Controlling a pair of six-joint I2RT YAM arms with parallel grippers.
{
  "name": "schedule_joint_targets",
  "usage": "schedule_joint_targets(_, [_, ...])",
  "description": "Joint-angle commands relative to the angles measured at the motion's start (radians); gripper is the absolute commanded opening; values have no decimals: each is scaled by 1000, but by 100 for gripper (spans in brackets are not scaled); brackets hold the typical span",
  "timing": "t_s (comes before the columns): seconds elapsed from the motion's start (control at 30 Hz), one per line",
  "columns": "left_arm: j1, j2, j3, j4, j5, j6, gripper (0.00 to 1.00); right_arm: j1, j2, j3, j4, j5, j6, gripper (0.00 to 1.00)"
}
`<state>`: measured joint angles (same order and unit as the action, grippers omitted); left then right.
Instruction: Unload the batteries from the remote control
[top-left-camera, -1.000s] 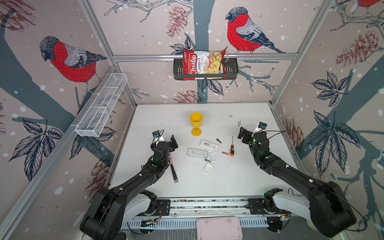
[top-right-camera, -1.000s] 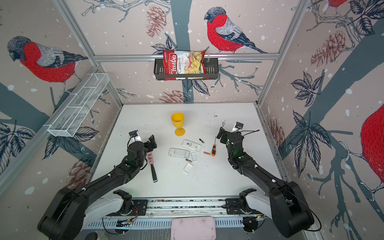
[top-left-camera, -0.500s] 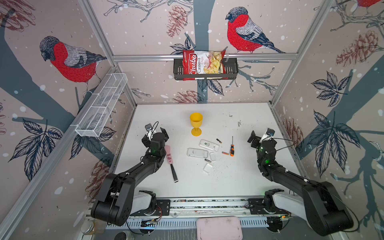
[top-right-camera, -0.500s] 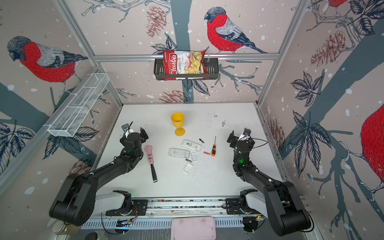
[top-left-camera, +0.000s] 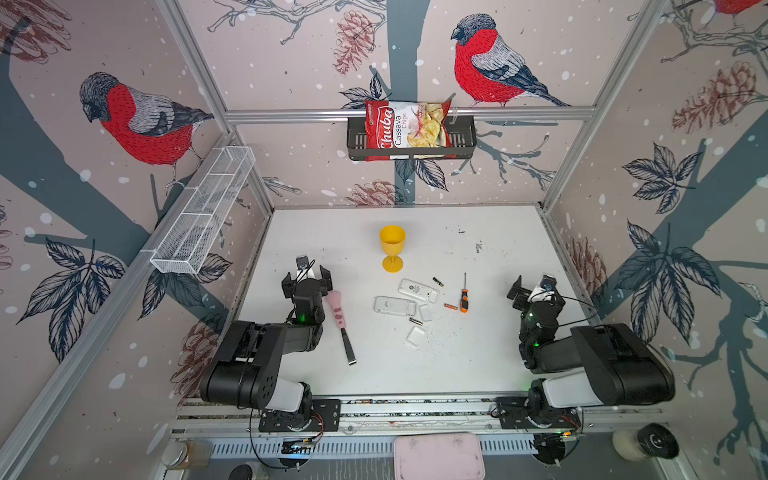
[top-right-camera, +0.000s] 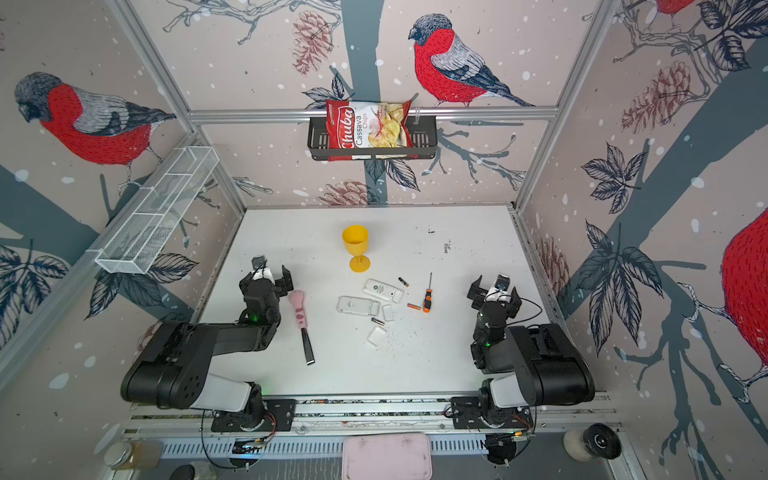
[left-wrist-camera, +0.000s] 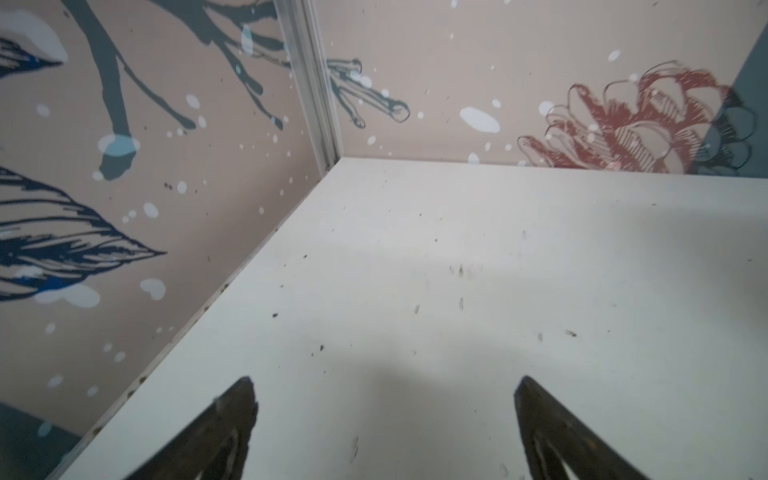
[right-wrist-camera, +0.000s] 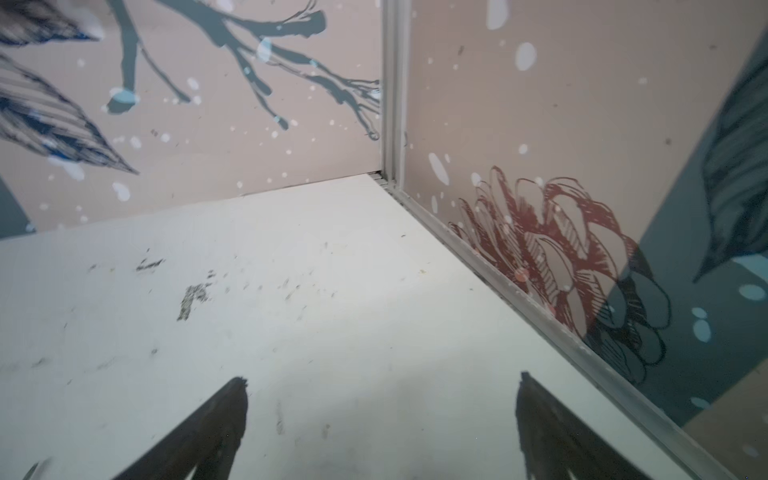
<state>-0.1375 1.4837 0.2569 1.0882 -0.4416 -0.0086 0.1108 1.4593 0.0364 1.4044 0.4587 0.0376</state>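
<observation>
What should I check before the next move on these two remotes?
1. Left gripper open and empty: ok.
2. Right gripper open and empty: ok.
3. Covers off the far remote and near remote: ok.
4. Any battery left inside either: cannot tell, too small.
5. Orange battery free of the screwdriver: ok.
6. Yellow cup upright, apart from the remotes: ok.
</observation>
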Motion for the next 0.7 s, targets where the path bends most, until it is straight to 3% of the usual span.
schedule_joint_targets(0.0, [3, 66, -91, 353, 25, 39, 96, -2, 52, 12, 182, -122, -2, 99])
schedule_joint_targets(0.07, [-8, 126, -120, 497, -4, 66, 96, 0, 46, 25, 148, -150, -17, 99])
schedule_joint_targets(0.17, [9, 98, -53, 319, 16, 32, 96, -20, 32, 60, 51, -183, 0, 99])
schedule_joint_targets(0.23, [39, 84, -30, 250, 63, 5, 97, -26, 51, 174, -146, -152, 22, 99])
schedule_joint_targets(0.27, [46, 87, -29, 254, 75, 2, 98, -48, 48, 199, -198, -207, 39, 99])
schedule_joint_targets(0.33, [46, 84, -38, 261, 71, 2, 98, -84, 41, 195, -206, -233, 60, 100])
schedule_joint_targets(0.67, [42, 87, -46, 286, 65, 8, 98, -66, 43, 190, -190, -197, 53, 100])
